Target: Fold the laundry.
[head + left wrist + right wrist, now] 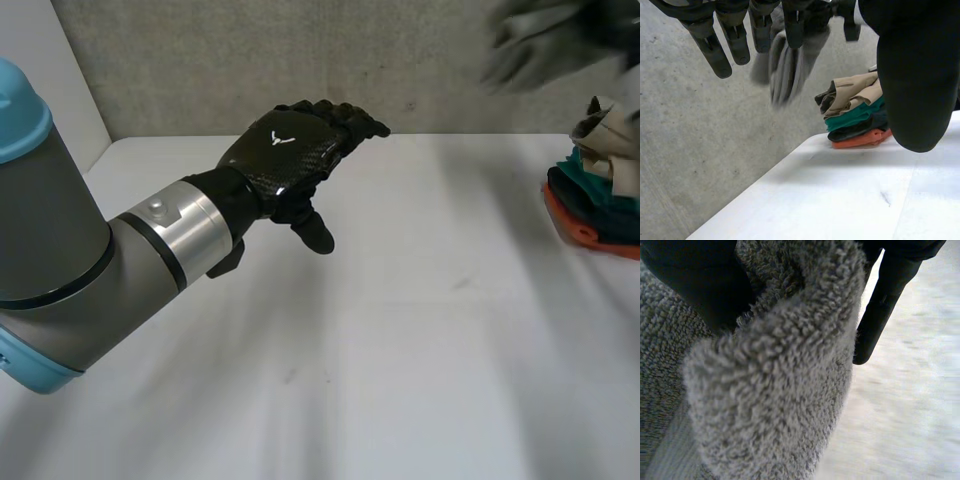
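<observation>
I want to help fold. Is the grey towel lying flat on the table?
No. The grey towel is bunched in the right hand, above the table.

Grey towel [765, 390] held aloft, stacked clothes [600, 190] at the counter's [400, 350] right edge.
The thick, looped terry cloth is bunched between the fingers [885, 310] of the right hand [695, 280], clear of the counter. The stack runs orange at the bottom, then dark and teal pieces, with a rumpled tan one on top.
</observation>
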Available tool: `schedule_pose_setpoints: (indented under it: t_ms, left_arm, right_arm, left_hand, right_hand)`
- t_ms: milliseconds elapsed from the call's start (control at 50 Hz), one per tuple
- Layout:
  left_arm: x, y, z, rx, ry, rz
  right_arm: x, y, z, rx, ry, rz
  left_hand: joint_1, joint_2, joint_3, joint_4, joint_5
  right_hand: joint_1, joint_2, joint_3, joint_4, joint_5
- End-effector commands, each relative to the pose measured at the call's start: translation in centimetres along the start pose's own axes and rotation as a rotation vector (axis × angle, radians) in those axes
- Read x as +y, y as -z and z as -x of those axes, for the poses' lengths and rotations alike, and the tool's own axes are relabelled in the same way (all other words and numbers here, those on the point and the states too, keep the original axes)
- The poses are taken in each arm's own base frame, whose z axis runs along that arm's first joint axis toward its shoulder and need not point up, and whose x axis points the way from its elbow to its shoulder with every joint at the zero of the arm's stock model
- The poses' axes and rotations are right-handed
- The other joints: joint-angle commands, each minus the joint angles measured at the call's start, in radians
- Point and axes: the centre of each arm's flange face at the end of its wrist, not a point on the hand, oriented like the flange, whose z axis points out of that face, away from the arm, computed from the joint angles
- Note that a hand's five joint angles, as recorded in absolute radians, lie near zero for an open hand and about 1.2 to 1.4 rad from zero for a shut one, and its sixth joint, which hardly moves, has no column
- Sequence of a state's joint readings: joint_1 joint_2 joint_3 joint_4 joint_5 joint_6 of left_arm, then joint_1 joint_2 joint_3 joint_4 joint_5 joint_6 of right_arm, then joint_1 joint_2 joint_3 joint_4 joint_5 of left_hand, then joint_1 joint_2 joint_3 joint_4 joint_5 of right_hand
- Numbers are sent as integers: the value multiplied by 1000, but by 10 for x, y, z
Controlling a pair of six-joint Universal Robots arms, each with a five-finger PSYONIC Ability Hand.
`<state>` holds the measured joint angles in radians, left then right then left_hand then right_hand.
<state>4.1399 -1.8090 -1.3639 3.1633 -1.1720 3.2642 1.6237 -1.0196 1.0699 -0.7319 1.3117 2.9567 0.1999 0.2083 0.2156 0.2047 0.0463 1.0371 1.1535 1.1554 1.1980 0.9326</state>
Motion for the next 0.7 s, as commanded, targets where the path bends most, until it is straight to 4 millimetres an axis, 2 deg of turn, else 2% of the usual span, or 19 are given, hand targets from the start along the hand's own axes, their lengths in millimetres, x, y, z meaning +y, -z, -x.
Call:
schedule_pose_setpoints:
  t_ms: [20,40,60,100,120,160,180,220,240,280,320,400,480,620,640,680,700]
  left_arm:
    - [3,1,-1,2,3,8]
    - [3,0,-1,2,4,9]
    - [4,0,-1,3,4,11]
    - [6,0,-1,3,6,15]
    - [7,-1,-1,3,7,18]
    - [9,-1,-1,4,10,23]
    - [10,-1,-1,4,11,26]
    - [11,-1,-1,5,12,29]
    - [11,-1,-1,5,12,29]
    - [11,0,-2,5,12,29]
    - [11,0,-2,5,12,29]
    - [9,0,-2,6,10,25]
    - [9,1,-2,6,11,26]
    - [9,1,-3,7,10,24]
    - [10,0,-3,8,12,27]
    - [10,1,-3,8,12,29]
    - [10,1,-3,8,12,29]
  right_arm:
    - [71,7,-100,36,54,60]
    - [82,12,-104,8,44,75]
    - [102,22,-111,-35,25,107]
    - [125,36,-118,-77,-1,153]
    - [145,52,-128,-108,-13,199]
    - [163,68,-132,-129,-26,241]
    - [177,83,-135,-130,-43,283]
    - [187,96,-137,-124,-56,320]
    - [194,109,-144,-111,-59,352]
    - [200,127,-153,-91,-63,393]
    - [197,135,-153,-119,-60,399]
    - [183,129,-152,-191,-49,357]
    - [178,128,-150,-233,-63,351]
    - [180,125,-170,-204,-87,336]
    - [182,126,-171,-196,-88,339]
    - [182,126,-171,-186,-86,342]
    - [182,126,-171,-177,-89,347]
  left_hand:
    - [8,-1,-8,3,-13]
    - [8,-1,-8,3,-13]
    - [8,-1,-8,3,-13]
    - [11,2,-5,6,-10]
    - [11,2,-5,6,-10]
    - [11,2,-5,6,-10]
    - [11,2,-5,6,-10]
    - [14,5,-2,9,-7]
    - [14,5,-2,9,-7]
    - [14,5,-2,9,-7]
    - [14,5,-2,9,-7]
    - [14,5,-2,9,-7]
    - [14,5,-2,9,-7]
    - [14,5,-2,9,-7]
    - [14,5,-2,9,-7]
    - [11,2,-5,6,-10]
    - [11,2,-5,6,-10]
  right_hand:
    - [359,243,241,198,289]
    - [359,243,241,198,289]
    - [359,243,241,198,289]
    - [359,243,241,198,289]
    - [359,243,241,198,289]
    - [359,243,241,198,289]
    - [359,243,241,198,289]
    - [359,243,241,198,289]
    - [359,243,241,198,289]
    - [359,243,241,198,289]
    - [359,243,241,198,289]
    - [359,243,241,198,289]
    - [359,243,241,198,289]
    - [337,221,219,176,267]
    - [-73,-189,-191,-234,-143]
    - [-688,-804,-806,-849,-758]
    - [-863,-979,-981,-1023,-933]
